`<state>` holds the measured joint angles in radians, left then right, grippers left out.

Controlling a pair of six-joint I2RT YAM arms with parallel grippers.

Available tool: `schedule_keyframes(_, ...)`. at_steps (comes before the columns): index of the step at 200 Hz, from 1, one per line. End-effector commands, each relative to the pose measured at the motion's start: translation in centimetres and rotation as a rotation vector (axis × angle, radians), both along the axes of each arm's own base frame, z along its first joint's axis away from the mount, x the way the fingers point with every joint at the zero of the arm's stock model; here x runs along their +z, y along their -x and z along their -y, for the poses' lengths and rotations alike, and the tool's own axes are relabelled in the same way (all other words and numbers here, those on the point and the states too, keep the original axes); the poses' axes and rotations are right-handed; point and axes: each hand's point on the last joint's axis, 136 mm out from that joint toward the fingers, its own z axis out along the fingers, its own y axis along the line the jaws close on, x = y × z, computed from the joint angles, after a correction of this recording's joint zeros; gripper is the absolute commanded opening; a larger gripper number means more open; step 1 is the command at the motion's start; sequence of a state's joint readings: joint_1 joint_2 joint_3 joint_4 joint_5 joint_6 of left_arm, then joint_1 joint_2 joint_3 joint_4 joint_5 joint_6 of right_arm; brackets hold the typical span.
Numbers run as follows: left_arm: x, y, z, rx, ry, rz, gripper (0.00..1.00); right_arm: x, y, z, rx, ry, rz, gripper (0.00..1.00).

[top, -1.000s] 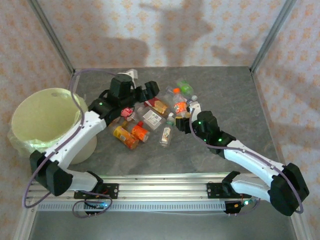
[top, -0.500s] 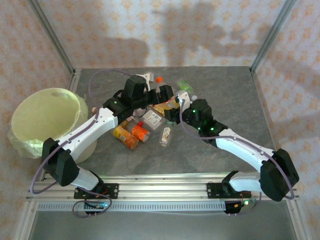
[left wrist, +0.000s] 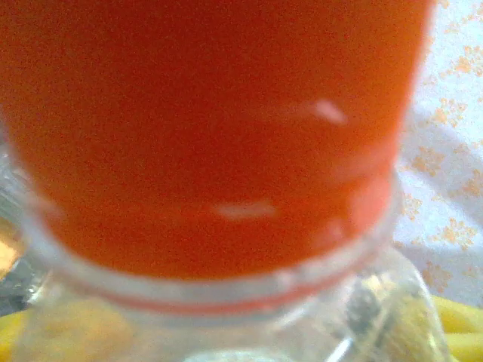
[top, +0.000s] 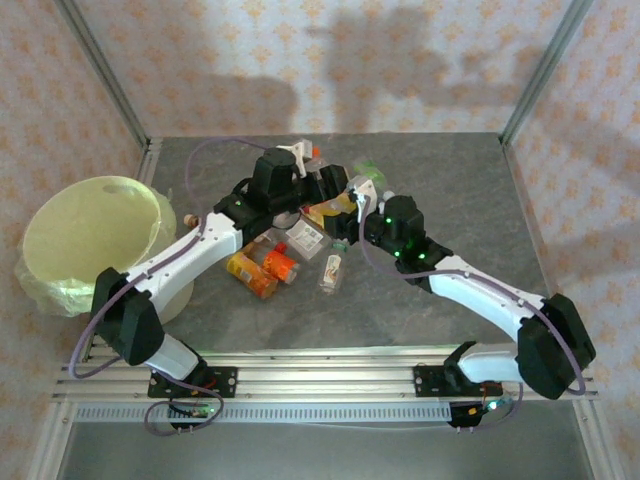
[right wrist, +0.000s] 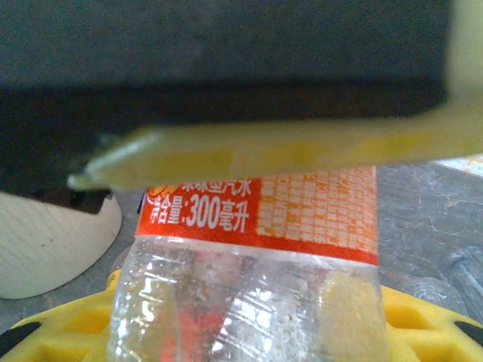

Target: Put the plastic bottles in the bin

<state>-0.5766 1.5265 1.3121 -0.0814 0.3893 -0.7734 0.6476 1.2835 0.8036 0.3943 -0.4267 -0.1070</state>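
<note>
A large round bin lined with a pale yellow-green plastic bag point(top: 90, 240) is seen at the left edge of the grey bench point(top: 460, 180), close beside the left arm. The small plastic bottles point(top: 290, 250) are heaped near the middle of the bench, to the right of the bin and apart from it. Two orange bottles point(top: 262, 270) lie side by side at the near left of the heap, and a clear bottle point(top: 332, 268) lies just to their right. A white-labelled bottle point(top: 306, 236) lies behind them, and a green-capped bottle point(top: 370, 170) lies at the far side. Both arms are stretched over the far part of the heap, where the left hand point(top: 325, 182) and the right hand point(top: 350, 205) are found very near each other. In the right wrist view a clear plastic bottle with a red-orange label point(right wrist: 249, 286) is clamped between the right hand's yellow fingers point(right wrist: 287, 147). One pad is pressed on it from the left and the other from the right, so this hand is clenched on that bottle. In the left wrist view a clear bottle with a broad orange cap point(left wrist: 211, 151) is seen blurred and very close to the lens, with a yellow finger point(left wrist: 456, 324) beside its shoulder. Whether the left hand is grasping it or merely set around it cannot be told.
</note>
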Motion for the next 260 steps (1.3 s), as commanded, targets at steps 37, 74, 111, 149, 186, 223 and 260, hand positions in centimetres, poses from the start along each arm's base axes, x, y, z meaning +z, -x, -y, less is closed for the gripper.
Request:
schedule_keyframes(37, 2.3, 0.9, 0.8, -0.062, 0.027, 0.088, 0.49, 2.7, -0.6, -0.6, -0.005, -0.063, 0.045, 0.48)
schedule_keyframes(74, 2.3, 0.5, -0.4, 0.001, -0.012, 0.101, 0.4, 1.3, -0.2, -0.6, 0.01, -0.008, -0.017, 0.7)
schedule_keyframes(111, 2.0, -0.1, -3.2, 0.126, -0.132, 0.104, 0.36, 0.1, 0.7, -0.2, 0.028, 0.032, -0.043, 0.87)
schedule_keyframes(149, 1.9, 0.0, -7.0, 0.266, -0.268, 0.102, 0.36, -0.1, 0.9, 0.7, -0.008, 0.038, -0.044, 0.99)
schedule_keyframes(186, 3.2, 1.7, -14.5, 0.523, -0.522, 0.083, 0.36, 0.4, -0.1, 2.5, -0.132, 0.003, -0.013, 0.99)
schedule_keyframes(223, 6.4, 5.0, -21.0, 0.686, -0.759, 0.109, 0.35, 0.2, -1.1, 3.4, -0.21, 0.006, -0.009, 0.99)
schedule_keyframes(260, 12.1, 9.2, -26.8, 0.86, -0.877, 0.2, 0.34, 0.1, -1.8, 3.4, -0.235, 0.001, -0.002, 0.99)
